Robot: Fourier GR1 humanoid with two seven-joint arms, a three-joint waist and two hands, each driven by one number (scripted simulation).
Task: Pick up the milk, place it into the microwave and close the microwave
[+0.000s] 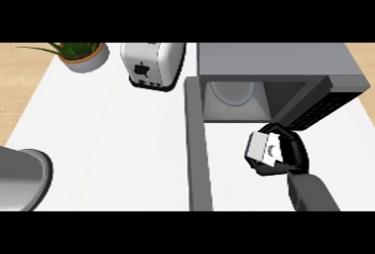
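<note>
Far left: metal bowl at counter edge, plant & toaster at the back. Centre: microwave door swung wide open. Microwave cavity gapes just ahead of the right hand, whose fingers curl round the milk, held off the counter and tilted. Left hand not visible. Next move prob. fwd & left into the cavity.

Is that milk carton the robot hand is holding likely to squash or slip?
The milk carton looks boxy and flat-sided, so probably stiff enough to hold its shape. The right robot hand curls round it; smooth sides might slip. Set down, it seems unlikely to roll.
</note>
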